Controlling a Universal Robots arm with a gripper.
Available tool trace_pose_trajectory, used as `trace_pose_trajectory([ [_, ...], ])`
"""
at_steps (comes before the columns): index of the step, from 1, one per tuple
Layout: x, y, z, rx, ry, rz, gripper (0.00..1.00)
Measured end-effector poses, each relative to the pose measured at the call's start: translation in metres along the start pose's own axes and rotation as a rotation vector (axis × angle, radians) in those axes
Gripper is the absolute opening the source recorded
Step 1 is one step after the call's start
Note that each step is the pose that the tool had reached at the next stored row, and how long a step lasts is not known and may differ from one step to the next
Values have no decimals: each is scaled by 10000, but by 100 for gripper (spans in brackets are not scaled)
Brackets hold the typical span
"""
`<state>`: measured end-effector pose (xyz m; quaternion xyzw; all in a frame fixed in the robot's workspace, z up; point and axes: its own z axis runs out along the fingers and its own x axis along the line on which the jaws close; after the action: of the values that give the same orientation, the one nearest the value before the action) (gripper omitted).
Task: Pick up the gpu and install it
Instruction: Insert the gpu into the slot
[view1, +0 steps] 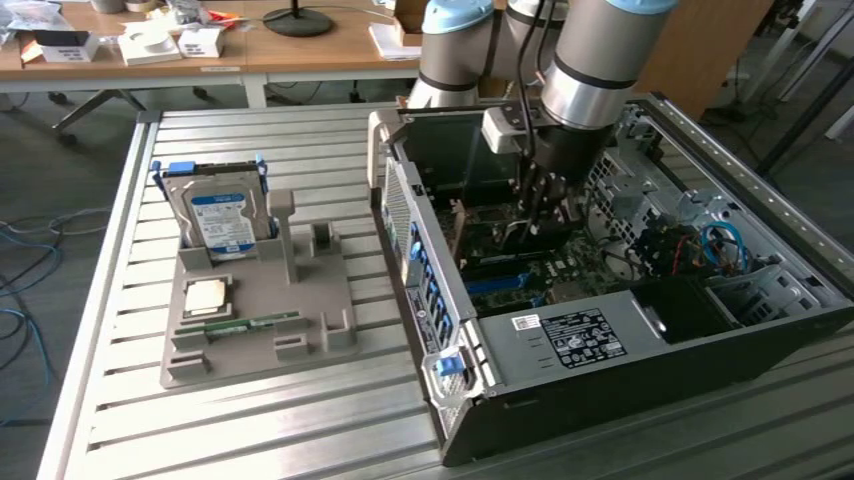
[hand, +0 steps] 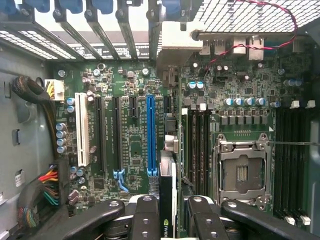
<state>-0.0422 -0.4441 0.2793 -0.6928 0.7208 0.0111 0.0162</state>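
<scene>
My gripper (hand: 167, 222) is shut on the gpu (hand: 167, 192), a thin card seen edge-on between the two black fingers (hand: 145, 215), with a small logo on its near end. Its pale metal bracket (hand: 175, 42) reaches the slotted rear wall of the case. The card hangs just beside the long blue slot (hand: 151, 135) on the green motherboard (hand: 125, 150), apart from it. In the exterior view my gripper (view1: 543, 215) is lowered inside the open computer case (view1: 561, 340), above the motherboard.
A grey fixture (view1: 307, 330) on the slatted table holds a silver hard drive (view1: 220, 215), a processor chip (view1: 204, 297) and a memory stick (view1: 247, 325). Inside the case are a CPU socket (hand: 242, 172), memory slots (hand: 200, 140) and a cable bundle (hand: 45, 185).
</scene>
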Motion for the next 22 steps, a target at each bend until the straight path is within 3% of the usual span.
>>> trace_pose_trajectory([
  [22,174,-2,-7,0,0,0,27],
])
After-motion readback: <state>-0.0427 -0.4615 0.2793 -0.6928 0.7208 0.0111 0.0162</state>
